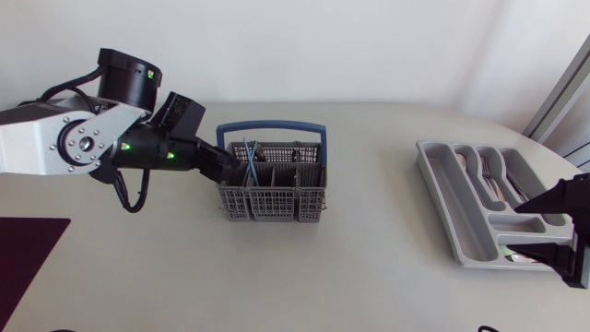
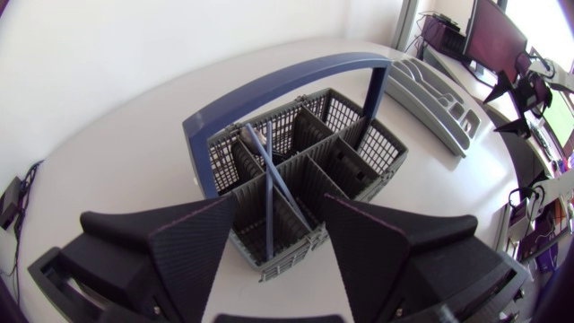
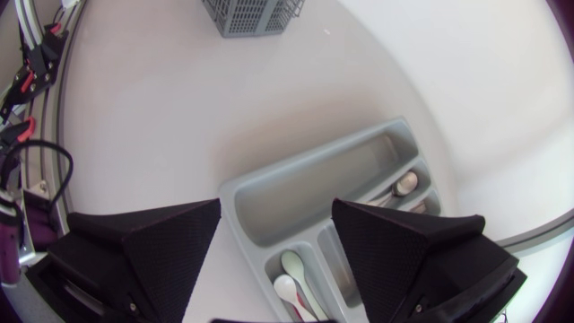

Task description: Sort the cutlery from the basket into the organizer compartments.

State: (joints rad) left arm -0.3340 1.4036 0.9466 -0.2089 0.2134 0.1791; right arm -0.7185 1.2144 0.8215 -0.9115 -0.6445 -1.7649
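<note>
- Left pincer [image 2: 280,205]: fingers apart, gripping nothing. The tips sit at the near end of the basket [image 2: 309,157].
- Two thin blue cutlery handles [image 2: 268,193] stand in the end compartments and cross each other in the gap between the fingers. No contact with either finger is visible.
- Basket: grey mesh with several compartments and a blue carry handle [image 2: 287,79] arching over its length. It stands upright around the middle of the worktop [image 1: 369,267].
- Head view: the left arm [image 1: 55,138] enters from the left side, with its pincer at the basket's left end.
- Right pincer [image 3: 276,208]: fingers apart, nothing held. It hangs over one end of the organizer [image 3: 332,184].
- Organizer: grey tray on the right side of the worktop, well apart from the basket, lying at a slant to the worktop edge.
- Right wrist view: two pale spoons [image 3: 291,265] lie in a narrow compartment under the gap between the fingers. A metal spoon [image 3: 405,183] lies in a compartment just beside one finger.
- Head view: more cutlery lies in the organizer's long compartments on its outer side. The types are too small to tell.
</note>
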